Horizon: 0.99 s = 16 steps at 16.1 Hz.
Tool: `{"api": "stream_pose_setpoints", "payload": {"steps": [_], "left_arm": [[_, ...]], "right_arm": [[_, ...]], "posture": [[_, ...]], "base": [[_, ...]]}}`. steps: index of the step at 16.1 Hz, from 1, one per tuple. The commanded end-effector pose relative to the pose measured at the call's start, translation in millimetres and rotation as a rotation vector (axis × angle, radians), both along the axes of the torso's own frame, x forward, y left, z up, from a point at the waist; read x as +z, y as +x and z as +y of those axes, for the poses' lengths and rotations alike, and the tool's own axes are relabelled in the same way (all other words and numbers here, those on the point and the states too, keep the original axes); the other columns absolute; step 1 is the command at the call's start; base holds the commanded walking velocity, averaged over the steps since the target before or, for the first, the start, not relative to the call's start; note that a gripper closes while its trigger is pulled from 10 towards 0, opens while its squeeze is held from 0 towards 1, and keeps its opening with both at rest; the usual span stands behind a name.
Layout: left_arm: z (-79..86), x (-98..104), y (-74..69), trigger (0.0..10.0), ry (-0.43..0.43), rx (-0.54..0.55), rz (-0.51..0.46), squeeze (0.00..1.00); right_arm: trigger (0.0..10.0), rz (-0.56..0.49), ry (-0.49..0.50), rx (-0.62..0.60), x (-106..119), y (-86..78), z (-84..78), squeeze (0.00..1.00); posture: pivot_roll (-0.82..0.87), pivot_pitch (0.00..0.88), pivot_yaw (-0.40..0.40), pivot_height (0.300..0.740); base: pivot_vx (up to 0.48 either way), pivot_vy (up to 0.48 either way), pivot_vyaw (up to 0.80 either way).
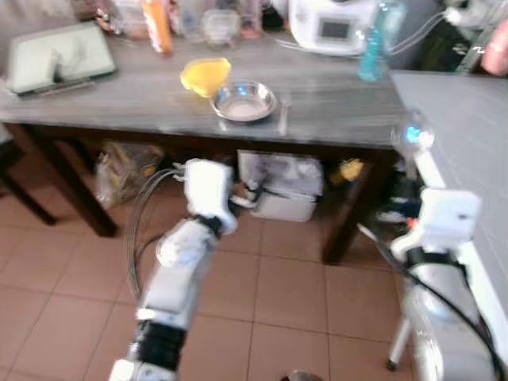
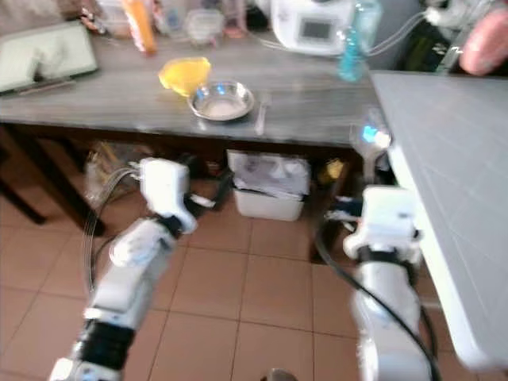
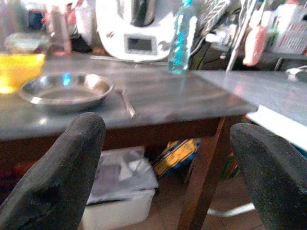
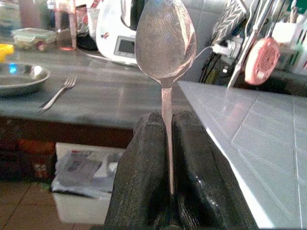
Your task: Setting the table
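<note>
clamped upright in the right gripper (image 4: 168, 143), a spoon (image 4: 165, 43) awaits placing by the steel plate (image 1: 244, 101) and fork (image 1: 283, 115) on the table (image 1: 341, 103); left gripper (image 3: 168, 158) fingers apart.

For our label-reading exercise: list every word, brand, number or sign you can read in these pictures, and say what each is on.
None can be read.
White kitchen appliance: its display panel is too blurred to read.
Blue bottle: no legible label.
Orange bottle: blurred, nothing legible.
Papers in the white bin under the table: print too small to read.
</note>
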<state>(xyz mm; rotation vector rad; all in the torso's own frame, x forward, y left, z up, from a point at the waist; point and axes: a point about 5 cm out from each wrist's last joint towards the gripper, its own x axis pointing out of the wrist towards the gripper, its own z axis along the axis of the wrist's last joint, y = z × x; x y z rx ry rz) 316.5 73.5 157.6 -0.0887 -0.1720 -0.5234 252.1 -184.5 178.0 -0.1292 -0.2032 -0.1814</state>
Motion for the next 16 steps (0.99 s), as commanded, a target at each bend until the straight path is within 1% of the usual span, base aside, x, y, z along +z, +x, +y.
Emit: {"api": "stream_pose_setpoints", "payload": {"steps": [1,9,16], "left_arm": [[6.8,1.8,0.5,10.0,0.013,0.019,-0.010,0.00],[4.7,0.3,-0.9,10.0,0.015,0.010,-0.006,0.00],[6.0,-2.2,-1.6,10.0,0.029,0.002,0.000,0.00]], "right_arm": [[10.0,-0.037,0.007,0.018,7.3,-1.1,5.2,0.00],[10.0,-0.033,0.004,0.015,7.0,-2.3,4.9,0.00],[10.0,-0.023,0.004,0.006,5.1,-1.1,4.3,0.00]], "posture": [[0.05,0.124,-0.026,0.740],[0.04,0.125,-0.032,0.740],[0.05,0.125,-0.036,0.740]], "base": [[0.416,0.000,0.00],[0.415,0.000,0.00],[0.406,0.000,0.00]]}}
